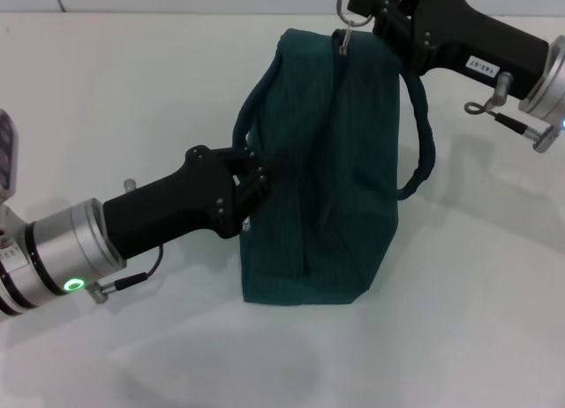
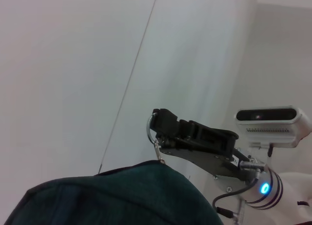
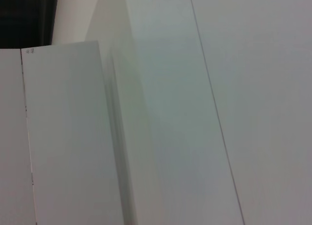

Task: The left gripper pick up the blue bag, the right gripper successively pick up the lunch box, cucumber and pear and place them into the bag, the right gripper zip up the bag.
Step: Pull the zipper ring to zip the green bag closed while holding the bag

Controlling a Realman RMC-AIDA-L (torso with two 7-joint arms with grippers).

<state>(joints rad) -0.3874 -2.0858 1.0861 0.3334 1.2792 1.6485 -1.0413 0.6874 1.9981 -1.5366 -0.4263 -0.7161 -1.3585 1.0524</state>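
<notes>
The blue bag (image 1: 327,178) stands upright on the white table (image 1: 124,90), its top closed. My left gripper (image 1: 261,174) is shut on the bag's left side, where a handle strap (image 1: 252,117) comes down. My right gripper (image 1: 356,11) is at the bag's top far corner, shut on the metal ring of the zipper pull (image 1: 350,25). The left wrist view shows the bag's top (image 2: 122,196) and the right gripper (image 2: 158,123) with the ring and pull (image 2: 157,148) hanging from its tip. The lunch box, cucumber and pear are out of view.
The bag's other handle strap (image 1: 425,143) loops down loosely on its right side, under my right arm. The right wrist view shows white surfaces and a black area at the top left. A purple-edged object (image 1: 7,152) sits at the left edge of the head view.
</notes>
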